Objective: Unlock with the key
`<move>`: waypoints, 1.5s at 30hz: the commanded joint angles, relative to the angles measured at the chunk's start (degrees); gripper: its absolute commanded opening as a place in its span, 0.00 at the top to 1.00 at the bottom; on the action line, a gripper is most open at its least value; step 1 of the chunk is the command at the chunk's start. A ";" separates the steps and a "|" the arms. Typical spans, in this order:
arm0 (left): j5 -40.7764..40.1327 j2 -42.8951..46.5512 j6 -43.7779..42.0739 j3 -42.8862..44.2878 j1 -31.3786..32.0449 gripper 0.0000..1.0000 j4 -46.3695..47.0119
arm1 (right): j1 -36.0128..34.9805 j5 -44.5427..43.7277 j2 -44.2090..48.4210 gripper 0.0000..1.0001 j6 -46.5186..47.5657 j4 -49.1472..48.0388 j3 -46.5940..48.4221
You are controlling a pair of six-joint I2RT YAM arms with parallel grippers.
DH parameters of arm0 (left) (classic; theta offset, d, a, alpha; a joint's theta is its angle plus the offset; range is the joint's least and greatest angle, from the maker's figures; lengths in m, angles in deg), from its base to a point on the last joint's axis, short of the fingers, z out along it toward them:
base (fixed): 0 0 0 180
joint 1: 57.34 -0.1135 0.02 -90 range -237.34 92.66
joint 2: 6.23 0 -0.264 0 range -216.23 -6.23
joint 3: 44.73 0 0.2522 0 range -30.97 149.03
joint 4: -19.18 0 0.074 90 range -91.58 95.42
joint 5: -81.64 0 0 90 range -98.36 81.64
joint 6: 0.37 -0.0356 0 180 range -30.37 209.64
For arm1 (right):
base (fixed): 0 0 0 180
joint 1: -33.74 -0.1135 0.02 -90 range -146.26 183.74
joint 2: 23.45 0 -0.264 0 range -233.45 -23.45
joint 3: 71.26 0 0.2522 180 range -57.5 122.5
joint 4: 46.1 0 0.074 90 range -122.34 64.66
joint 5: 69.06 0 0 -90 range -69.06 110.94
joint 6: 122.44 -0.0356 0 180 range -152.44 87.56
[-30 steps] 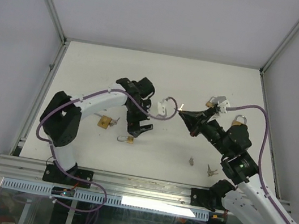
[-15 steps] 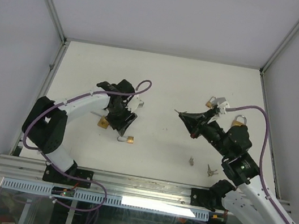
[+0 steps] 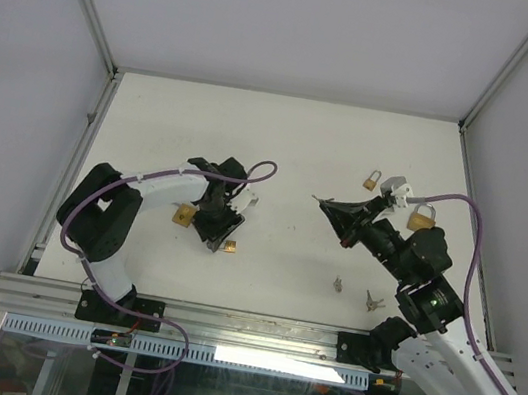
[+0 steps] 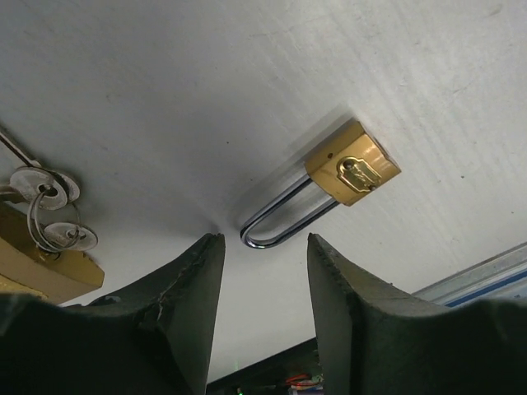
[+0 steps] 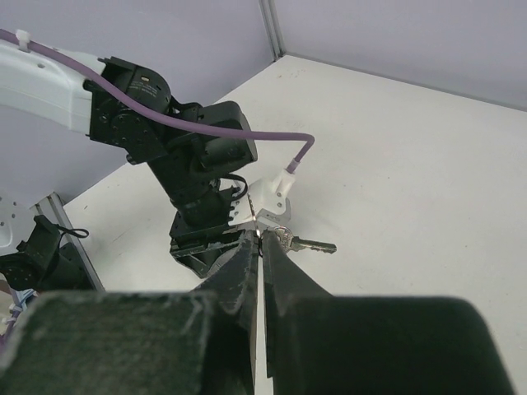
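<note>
Locate padlock [image 4: 352, 170] flat on worktop [image 4: 165, 82], just beyond left pincer [image 4: 263, 243], jaws apart and empty. Note right pincer [image 5: 259, 239] clamped on key [image 5: 313, 244]. Expect rigid, dense, slick brass. Grip by round shackle, keyway exposed.

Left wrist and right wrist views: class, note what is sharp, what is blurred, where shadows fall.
Left wrist view: padlock sharp, its soft shadow up-left on the table; near fingers dark, blurred. Right wrist view: key crisp, the right gripper's foreground body blurred.
</note>
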 commanded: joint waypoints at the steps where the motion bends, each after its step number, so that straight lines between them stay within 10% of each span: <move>1: -1.86 -0.09 0.85 -1.32 -0.31 0.55 4.27 | 0.08 -0.78 0.82 1.00 -0.20 -1.23 1.26; 45: 0.32 -0.97 -0.03 -2.65 -5.63 0.66 8.89 | 0.11 0.63 2.42 1.00 1.29 -0.83 0.72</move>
